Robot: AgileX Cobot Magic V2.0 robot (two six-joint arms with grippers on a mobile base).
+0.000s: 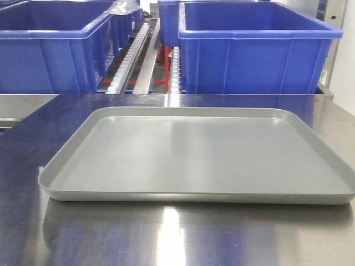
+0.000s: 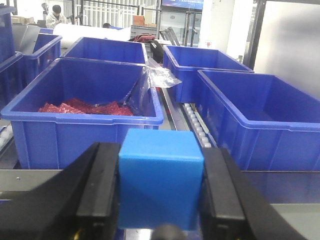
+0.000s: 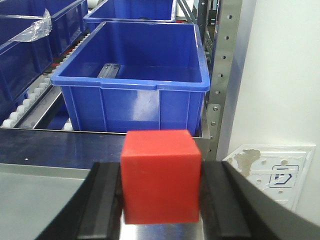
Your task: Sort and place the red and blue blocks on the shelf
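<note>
In the left wrist view my left gripper [image 2: 161, 187] is shut on the blue block [image 2: 161, 177], its black fingers [image 2: 100, 192] pressed to both sides. It faces a blue bin [image 2: 85, 117] holding red packets on the shelf [image 2: 192, 120]. My right gripper [image 3: 161, 185] in the right wrist view is shut on the red block [image 3: 161, 175], held above the steel table in front of a blue bin [image 3: 135, 95] with a grey item in it. Neither gripper nor block shows in the front view, where the shelf's white rollers [image 1: 130, 55] run between bins.
A shallow grey tray [image 1: 199, 194] lies on the steel table [image 1: 166, 238], its corner at the right wrist view's lower left [image 3: 30, 200]. Large blue bins [image 1: 258, 47] stand in rows behind. A steel upright [image 3: 222, 65] and white wall flank the right side.
</note>
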